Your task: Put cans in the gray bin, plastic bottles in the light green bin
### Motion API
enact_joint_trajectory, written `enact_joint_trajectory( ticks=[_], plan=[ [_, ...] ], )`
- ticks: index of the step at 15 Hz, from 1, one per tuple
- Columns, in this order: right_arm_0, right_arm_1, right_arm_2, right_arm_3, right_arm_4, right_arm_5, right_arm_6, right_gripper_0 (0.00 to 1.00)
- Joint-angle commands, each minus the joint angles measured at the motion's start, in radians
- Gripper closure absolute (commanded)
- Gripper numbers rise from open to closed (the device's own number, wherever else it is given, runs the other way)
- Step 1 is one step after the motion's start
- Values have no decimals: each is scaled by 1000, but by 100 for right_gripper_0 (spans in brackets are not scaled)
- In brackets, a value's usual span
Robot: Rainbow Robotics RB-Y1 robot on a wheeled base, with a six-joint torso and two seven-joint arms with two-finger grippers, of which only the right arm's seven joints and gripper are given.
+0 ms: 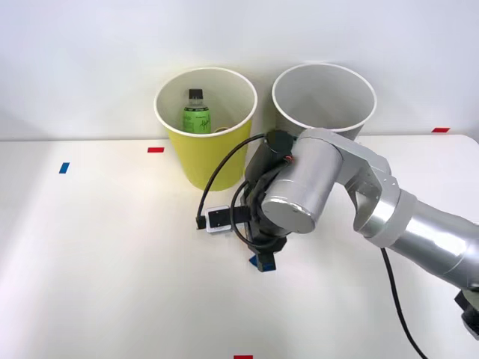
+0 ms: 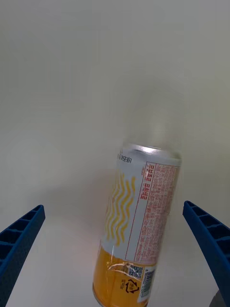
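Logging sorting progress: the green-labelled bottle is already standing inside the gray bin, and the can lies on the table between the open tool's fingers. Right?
Not quite. The front view shows the bottle standing inside the light green bin, not the gray bin. The rest holds: in the right wrist view the can lies on the table between the open tool.

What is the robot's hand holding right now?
Nothing. The right hand is open, its blue ribbed fingers spread wide on either side of the slim silver-topped drink can with yellow wavy lines, not touching it.
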State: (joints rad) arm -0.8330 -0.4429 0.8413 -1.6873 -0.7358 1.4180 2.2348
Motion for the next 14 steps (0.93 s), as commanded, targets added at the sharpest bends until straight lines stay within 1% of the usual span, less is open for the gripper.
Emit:
enact_joint_trajectory(
  ticks=[1,6,10,12,14],
  plan=[
    [-23,44,1,81,24,1,20,0],
    [-24,67,-1,138,69,2,52,0],
    [-24,73,-1,144,65,2,62,0],
    [-24,104,-4,179,78,2,62,0],
    [-24,121,-5,182,116,2,57,0]
  ],
)
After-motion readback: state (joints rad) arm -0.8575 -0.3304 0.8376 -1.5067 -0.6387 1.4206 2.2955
